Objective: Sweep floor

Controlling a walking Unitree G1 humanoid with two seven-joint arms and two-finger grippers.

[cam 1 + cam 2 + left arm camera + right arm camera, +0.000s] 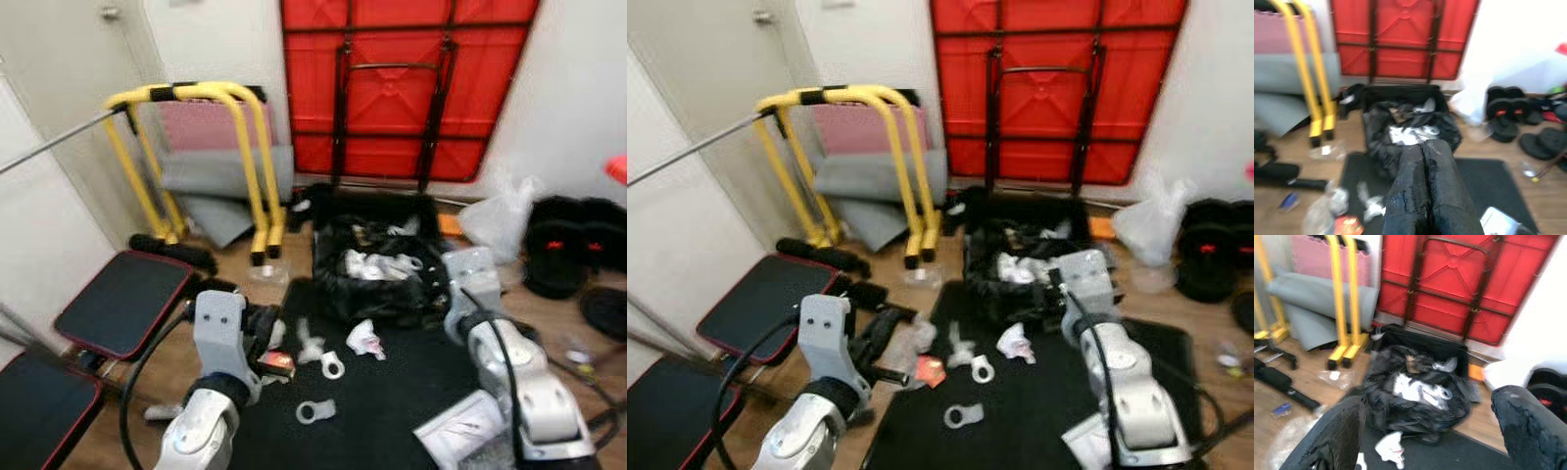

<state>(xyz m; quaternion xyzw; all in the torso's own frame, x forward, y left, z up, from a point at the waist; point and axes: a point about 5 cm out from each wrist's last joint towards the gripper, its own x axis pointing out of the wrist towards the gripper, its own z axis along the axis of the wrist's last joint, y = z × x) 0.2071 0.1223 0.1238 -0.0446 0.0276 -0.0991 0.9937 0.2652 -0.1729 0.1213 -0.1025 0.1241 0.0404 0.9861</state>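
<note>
Litter lies scattered on a black floor mat (402,387): a crumpled white paper (364,339), two white tape rings (332,368) (315,411) and a red packet (277,362). Behind the mat sits an open black bin bag (377,266) stuffed with white rubbish. My left gripper (1422,148) is shut and empty, held low over the mat's left edge (263,323). My right gripper (1427,401) is open with its fingers spread wide, pointing at the bin bag from the right (431,286). A thin metal pole (59,142) slants in from the left.
A yellow tube frame (240,147) and grey foam mats (220,176) stand at the back left. A red folded table (402,78) leans on the wall. A white plastic bag (502,220) and black weights (558,250) lie to the right. Black red-edged pads (122,302) lie to the left.
</note>
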